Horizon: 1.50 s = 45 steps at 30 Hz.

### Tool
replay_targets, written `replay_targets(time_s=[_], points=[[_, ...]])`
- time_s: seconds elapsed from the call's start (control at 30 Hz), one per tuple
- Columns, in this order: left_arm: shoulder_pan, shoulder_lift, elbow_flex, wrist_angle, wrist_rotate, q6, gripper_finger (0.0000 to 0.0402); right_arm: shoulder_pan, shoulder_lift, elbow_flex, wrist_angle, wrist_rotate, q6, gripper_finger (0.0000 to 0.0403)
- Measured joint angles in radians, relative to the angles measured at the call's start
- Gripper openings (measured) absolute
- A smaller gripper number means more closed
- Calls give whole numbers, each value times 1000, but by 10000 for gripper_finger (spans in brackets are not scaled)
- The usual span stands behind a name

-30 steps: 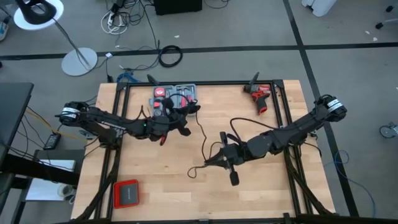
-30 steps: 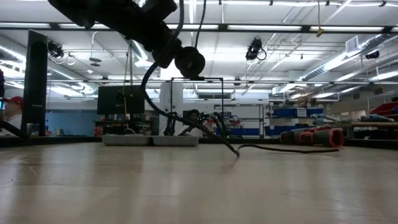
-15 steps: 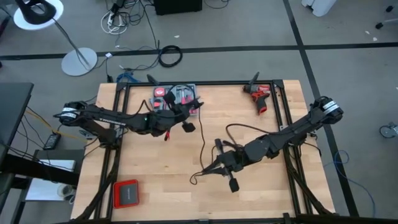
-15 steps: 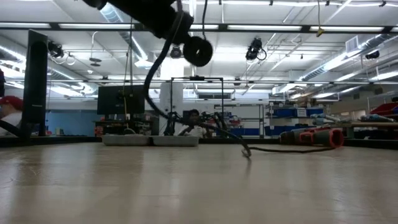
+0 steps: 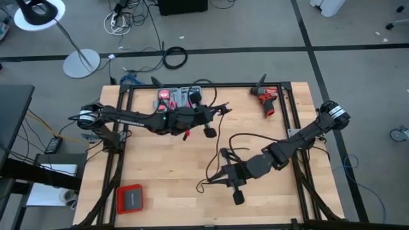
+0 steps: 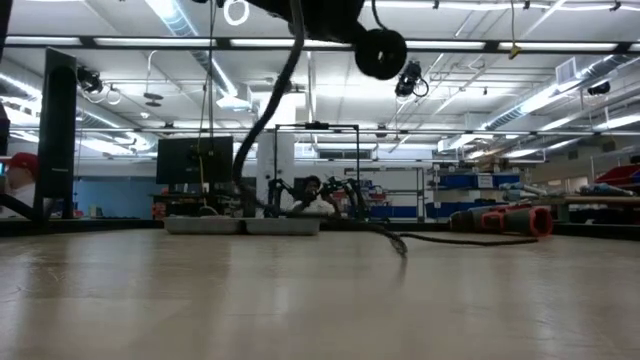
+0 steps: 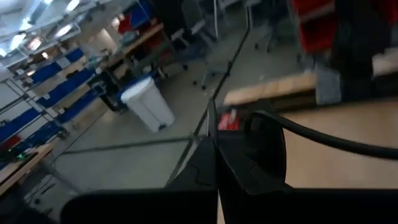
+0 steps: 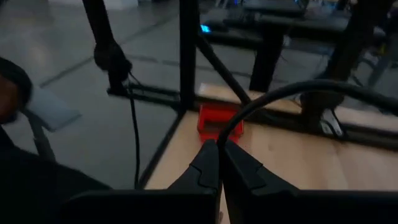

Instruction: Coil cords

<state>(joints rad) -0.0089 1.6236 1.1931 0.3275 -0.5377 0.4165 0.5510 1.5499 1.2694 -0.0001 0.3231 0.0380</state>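
Both hands pinched on one black cable over the bench

Left hand (image 5: 220,110) lifts cable (image 5: 214,145) near the rear tool case (image 5: 181,97); right hand (image 5: 215,181) clamps its lower stretch mid-bench (image 5: 166,172), front area open.

No readable text, labels, brands, numbers or signs in any view.

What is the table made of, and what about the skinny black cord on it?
The table looks like wood: pale, matte planks with visible seams running across, inside a dark frame that seems to be metal. The cord looks like rubber or plastic coating: thin, plain black, and it bends into soft loops. What is inside it cannot be seen.
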Motion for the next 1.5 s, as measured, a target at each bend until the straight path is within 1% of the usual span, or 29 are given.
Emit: replay_targets(time_s=[0.07,0.13,0.37,0.63,0.73,0.83,0.93,1.13,1.37,1.5], points=[[3,1,-1,53,38,-2,0,14,1,-1,-53,75,7,2],[2,1,-1,95,70,-2,0,28,1,-1,-83,123,10,2],[3,1,-2,197,196,-106,0,35,1,-1,-139,165,13,2],[2,-7,-2,261,243,-136,0,38,1,-1,-196,196,50,2],[1,-30,-2,257,244,-133,0,51,1,-1,-260,232,86,2],[1,-56,-2,253,261,-134,0,65,1,-1,-284,278,98,2],[1,-66,-2,273,308,-162,0,67,1,-1,-302,283,99,2],[-10,-65,-3,303,388,-237,0,30,1,-1,-333,281,93,2],[-34,-71,-3,338,440,-292,0,-21,1,-3,-492,287,150,2],[-34,-79,-3,333,483,-329,0,-56,1,-58,-502,296,181,2]])
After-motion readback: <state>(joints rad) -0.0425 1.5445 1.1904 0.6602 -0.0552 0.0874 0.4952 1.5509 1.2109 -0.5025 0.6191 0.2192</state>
